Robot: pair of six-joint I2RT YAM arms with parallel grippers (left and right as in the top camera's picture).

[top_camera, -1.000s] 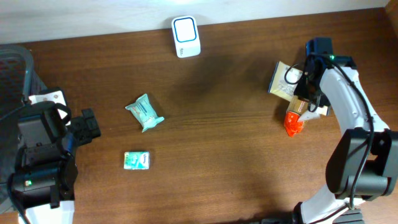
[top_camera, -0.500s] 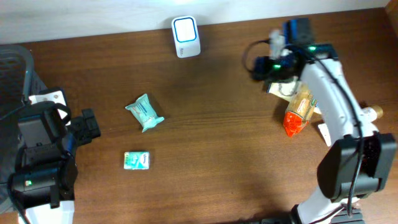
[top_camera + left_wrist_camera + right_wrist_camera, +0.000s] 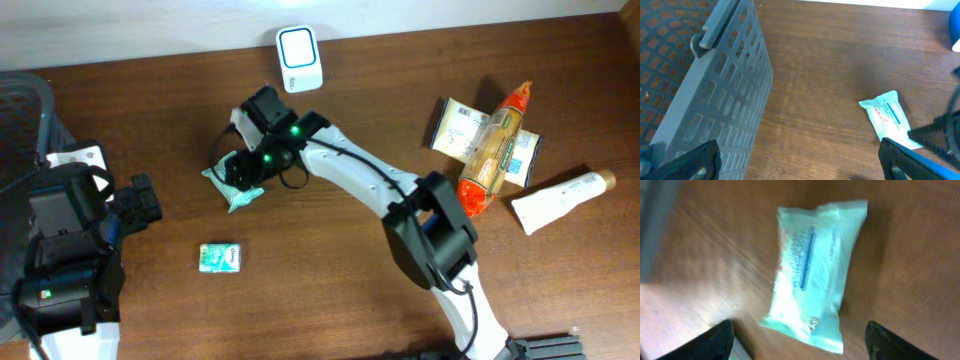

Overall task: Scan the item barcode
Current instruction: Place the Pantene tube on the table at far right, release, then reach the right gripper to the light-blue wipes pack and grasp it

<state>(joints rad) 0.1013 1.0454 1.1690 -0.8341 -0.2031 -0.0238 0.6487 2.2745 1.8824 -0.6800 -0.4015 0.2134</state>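
**Hovering over the wipes packet, its scan not yet begun**

Judging by how things lie, the task is under way, but no item is lifted and none faces the scanner.

At the table's [image 3: 350,280] 9 o'clock edge stands a grey mesh basket [image 3: 725,95]. The part of it that shows has nothing in it. Just beside it the left gripper [image 3: 143,200] waits with its fingers spread wide and empty. A small teal packet [image 3: 220,258] lies flat toward 7 o'clock.

The teal wipes packet [image 3: 812,275], probably the item to scan, lies on the wood toward 10 o'clock. The right gripper [image 3: 801,337] hangs over it, fingers wide on either side, gripping nothing.

The white scanner [image 3: 298,58] stands at 12 o'clock by the far edge, well apart from the packet.

Toward 2 o'clock, overlapping snack bags [image 3: 490,140] and a white tube [image 3: 560,198] lie in a loose heap, in no container.

What is left: grasp the packet, carry it to the scanner and show its barcode.
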